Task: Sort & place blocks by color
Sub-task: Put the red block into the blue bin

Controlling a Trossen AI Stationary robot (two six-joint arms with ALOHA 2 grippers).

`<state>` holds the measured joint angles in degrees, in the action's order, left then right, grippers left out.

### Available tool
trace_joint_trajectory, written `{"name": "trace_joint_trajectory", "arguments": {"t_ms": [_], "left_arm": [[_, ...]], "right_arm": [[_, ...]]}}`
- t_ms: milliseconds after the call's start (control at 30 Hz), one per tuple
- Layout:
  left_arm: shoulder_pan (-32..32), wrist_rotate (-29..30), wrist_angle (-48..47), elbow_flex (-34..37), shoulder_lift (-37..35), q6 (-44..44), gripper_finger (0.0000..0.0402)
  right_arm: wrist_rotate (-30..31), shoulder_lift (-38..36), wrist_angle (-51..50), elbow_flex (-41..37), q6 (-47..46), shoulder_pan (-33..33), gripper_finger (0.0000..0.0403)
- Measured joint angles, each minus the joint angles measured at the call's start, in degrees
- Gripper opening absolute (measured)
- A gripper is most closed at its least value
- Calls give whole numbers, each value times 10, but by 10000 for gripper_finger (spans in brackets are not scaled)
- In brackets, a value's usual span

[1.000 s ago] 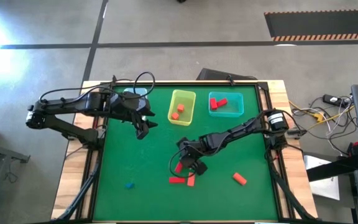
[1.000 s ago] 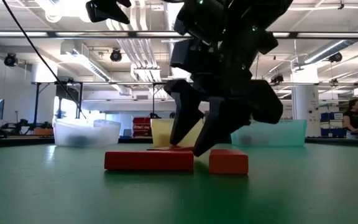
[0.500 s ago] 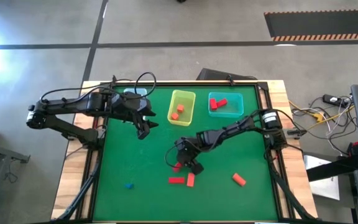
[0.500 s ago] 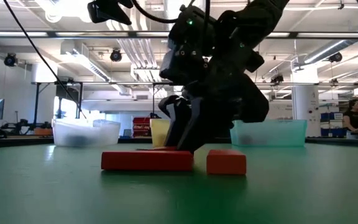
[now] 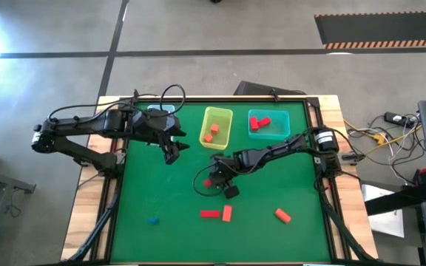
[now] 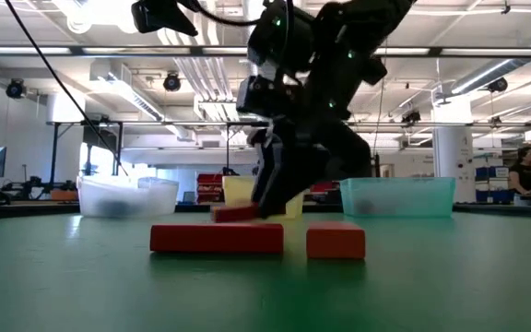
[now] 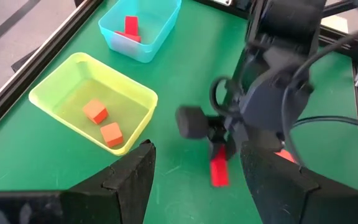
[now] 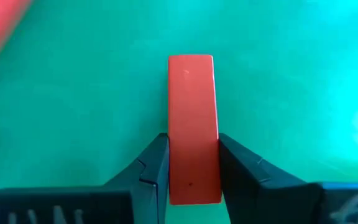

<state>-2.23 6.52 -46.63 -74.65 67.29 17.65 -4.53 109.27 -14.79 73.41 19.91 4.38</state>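
Note:
My right gripper is shut on a red block, a short bar, a little above the green mat near the table's middle. A red bar and an orange-red block lie flat on the mat nearer the front edge. An orange block lies to their right and a small blue block at the front left. My left gripper hangs open above the mat at the far left, holding nothing. My right gripper pinches the red block by its two long sides, one finger on each side, at the end nearest the wrist. The fingers slant down from the table's right. The block sticks out ahead of the fingertips, lifted clear of the mat.
A yellow bin with two orange blocks and a teal bin with red blocks stand at the far edge. A clear bin stands to their left, under the left arm. The mat's left middle is bare green.
My right gripper has shut on the red block that lay beside the other red ones. It has rolled a little and moved toward the far left, lifting the block clear of the mat. The other blocks stay where they were.

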Motion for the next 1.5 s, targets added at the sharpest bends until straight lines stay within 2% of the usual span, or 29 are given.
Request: {"name": "trace_joint_trajectory", "arguments": {"t_ms": [67, 200, 367, 567, 800, 1033, 1267, 1333, 1500], "left_arm": [[0, 0, 0, 0, 0, 0, 219], [0, 0, -1, 0, 0, 0, 219], [0, 0, -1, 0, 0, 0, 219], [0, 0, -1, 0, 0, 0, 219], [0, 4, -1, 0, 0, -1, 219], [0, 17, -1, 0, 0, -1, 219], [0, 19, -1, 0, 0, -1, 219], [0, 20, -1, 0, 0, -1, 219], [0, 20, 0, 0, 0, -1, 219]], "right_arm": [[33, -18, -9, 2, -13, -1, 91], [51, -63, -53, 4, -50, -18, 91], [107, -137, -187, 3, -65, -56, 91], [127, -224, -320, -4, -70, -150, 91], [126, -307, -350, -40, -140, -276, 91], [121, -331, -356, -105, -309, -367, 91], [124, -319, -375, -169, -512, -398, 91], [135, -319, -372, -177, -536, -397, 112], [167, -319, -373, -178, -559, -397, 199]]}}
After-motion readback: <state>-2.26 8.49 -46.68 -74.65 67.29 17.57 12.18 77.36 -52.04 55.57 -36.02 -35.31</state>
